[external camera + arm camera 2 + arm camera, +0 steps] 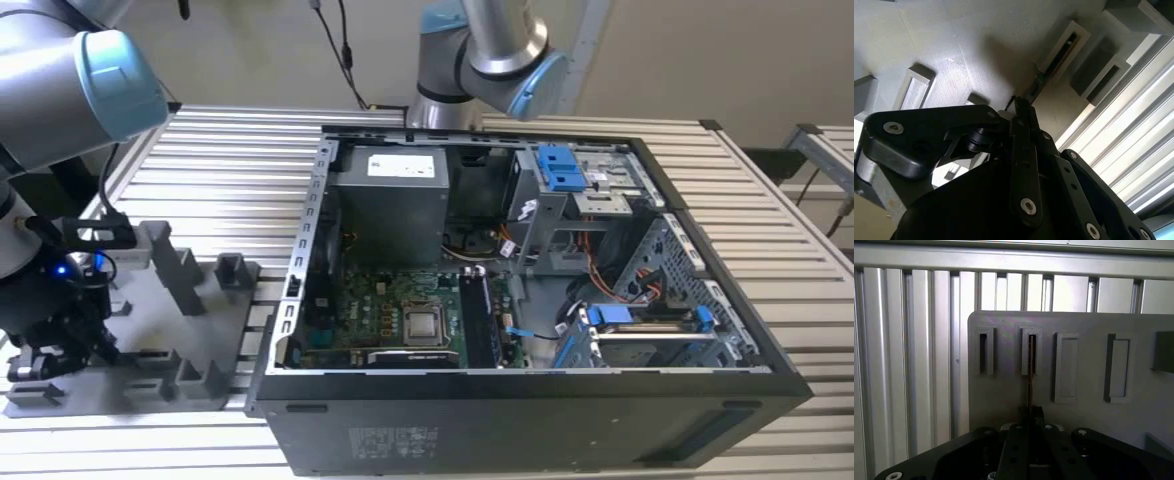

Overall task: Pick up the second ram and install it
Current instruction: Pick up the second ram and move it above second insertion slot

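Note:
In both wrist views the second ram [1030, 377] is seen edge-on as a thin dark stick. Its far end stands in a slotted post [1030, 351] of the grey plastic tray [1089, 410]. My gripper [1031, 413] is shut on the stick's near end, with the fingers pressed together around it. In the second wrist view the ram [1035, 86] runs from the gripper [1021, 107] toward the post [1064, 46]. In the exterior view the gripper [64, 335] reaches down onto the tray [180, 345] at the exterior view's left.
An open computer case [534, 400] lies beside the tray, with the green motherboard [380, 315] inside and a dark stick [475, 318] standing in its slots. A second robot arm [487, 50] rises behind the case. Several upright posts [174, 265] stand around the gripper on the tray.

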Controlling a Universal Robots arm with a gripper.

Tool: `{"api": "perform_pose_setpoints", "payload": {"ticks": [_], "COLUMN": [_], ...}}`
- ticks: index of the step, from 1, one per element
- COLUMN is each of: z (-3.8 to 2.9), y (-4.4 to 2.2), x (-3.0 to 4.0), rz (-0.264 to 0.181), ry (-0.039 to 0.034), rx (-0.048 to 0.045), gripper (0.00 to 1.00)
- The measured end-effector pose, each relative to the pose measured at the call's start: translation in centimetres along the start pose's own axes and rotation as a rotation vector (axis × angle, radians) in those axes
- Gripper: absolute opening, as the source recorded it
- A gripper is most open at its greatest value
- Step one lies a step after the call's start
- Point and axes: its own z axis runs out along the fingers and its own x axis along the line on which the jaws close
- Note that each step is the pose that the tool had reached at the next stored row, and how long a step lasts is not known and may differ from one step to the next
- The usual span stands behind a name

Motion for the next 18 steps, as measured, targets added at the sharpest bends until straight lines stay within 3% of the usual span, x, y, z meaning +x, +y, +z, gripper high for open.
{"api": "perform_pose_setpoints", "payload": {"ticks": [10, 18], "z": [-0.02, -1.17], "y": [0.0, -0.02], "x": [0.0, -0.03], "rz": [0.0, 0.0], "ry": [-0.0003, 0.0], "rx": [0.0003, -0.0001], "gripper": [0.14, 0.14]}}
